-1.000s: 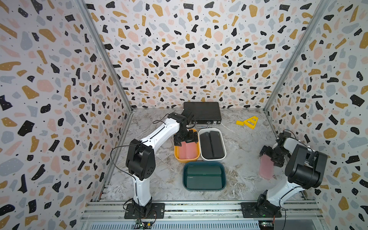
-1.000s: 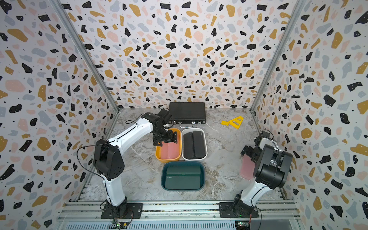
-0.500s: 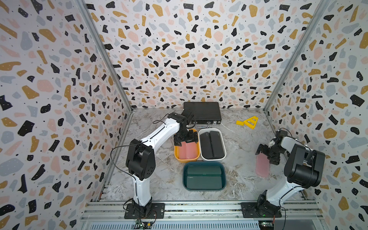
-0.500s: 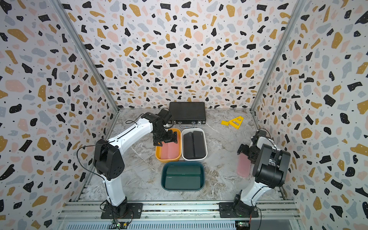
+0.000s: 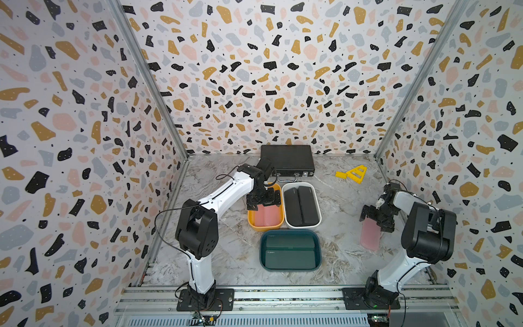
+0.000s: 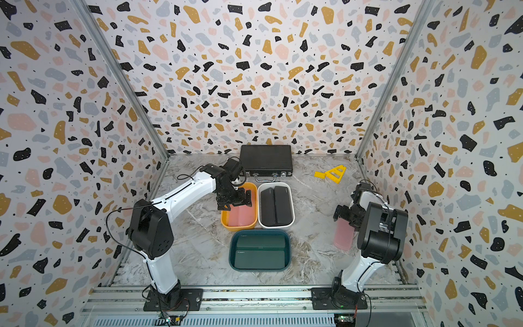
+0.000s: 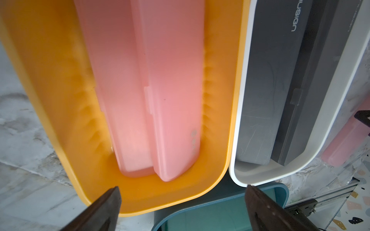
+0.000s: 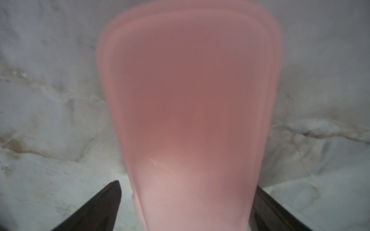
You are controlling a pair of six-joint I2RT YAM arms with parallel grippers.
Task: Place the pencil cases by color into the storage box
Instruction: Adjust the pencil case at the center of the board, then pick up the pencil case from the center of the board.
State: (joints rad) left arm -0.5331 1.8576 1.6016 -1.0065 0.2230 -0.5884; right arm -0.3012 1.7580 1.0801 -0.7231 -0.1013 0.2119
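Right wrist view puts the pink pencil case (image 8: 190, 100) directly between the right arm's fingers (image 8: 100, 210), which stand spread wide and grip one end of it. A strip of marbled surface (image 8: 50, 100) shows beside one finger, but the case is clamped between the two. Both top views supply what that close-up lacks. The case (image 5: 369, 237) is held at the right of the scene, long axis running near to far, with the fingers over its far end and set across its width, and the right arm is plainly the nearer one. Its likely home, the orange tub (image 5: 266, 226), sits well apart to the left, beyond the white tub (image 5: 302, 227) of black cases (image 5: 301, 206). Left wrist view shows two pink cases (image 7: 160, 100) lying overlapped inside that tub, with the left arm's fingers (image 7: 100, 212) wide apart and empty above it.
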